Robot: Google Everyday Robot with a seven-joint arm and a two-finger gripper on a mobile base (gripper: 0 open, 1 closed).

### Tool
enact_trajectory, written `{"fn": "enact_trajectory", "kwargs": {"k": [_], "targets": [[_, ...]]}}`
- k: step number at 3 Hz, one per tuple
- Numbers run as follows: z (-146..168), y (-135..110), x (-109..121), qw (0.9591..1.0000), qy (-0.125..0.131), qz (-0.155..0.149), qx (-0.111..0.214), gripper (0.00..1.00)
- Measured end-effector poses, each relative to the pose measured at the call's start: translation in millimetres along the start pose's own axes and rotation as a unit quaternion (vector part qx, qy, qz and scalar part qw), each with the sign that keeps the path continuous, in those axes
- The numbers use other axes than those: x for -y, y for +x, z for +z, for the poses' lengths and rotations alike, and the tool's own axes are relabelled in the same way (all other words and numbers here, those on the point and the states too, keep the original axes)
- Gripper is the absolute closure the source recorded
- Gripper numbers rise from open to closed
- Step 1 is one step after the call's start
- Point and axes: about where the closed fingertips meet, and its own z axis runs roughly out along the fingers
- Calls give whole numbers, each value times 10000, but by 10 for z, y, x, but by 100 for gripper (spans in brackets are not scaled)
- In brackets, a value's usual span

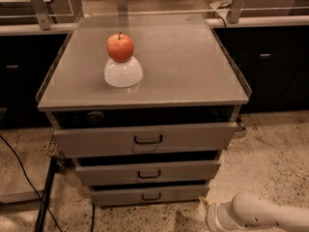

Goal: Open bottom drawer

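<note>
The bottom drawer is the lowest and shallowest of three grey fronts on the metal cabinet, with a small dark loop handle at its centre. It sits pushed in, set back a little from the drawer above. My gripper is at the end of the white arm, low at the bottom right of the view. It is to the right of and below the bottom drawer's right corner and apart from the handle.
A red apple rests on an upturned white bowl on the cabinet top. The middle drawer and top drawer stick out further. A black cable lies on the speckled floor at the left. Dark counters stand behind.
</note>
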Motion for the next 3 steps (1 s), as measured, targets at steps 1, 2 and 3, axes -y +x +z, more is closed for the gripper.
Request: {"fn": "enact_trajectory", "kwargs": {"k": [1,2,3], "targets": [[409,232,81,9987,11,-72,501,0],[720,321,-83,9978,-184,28,633,0],[720,321,-83,9978,-184,28,634,0]]}}
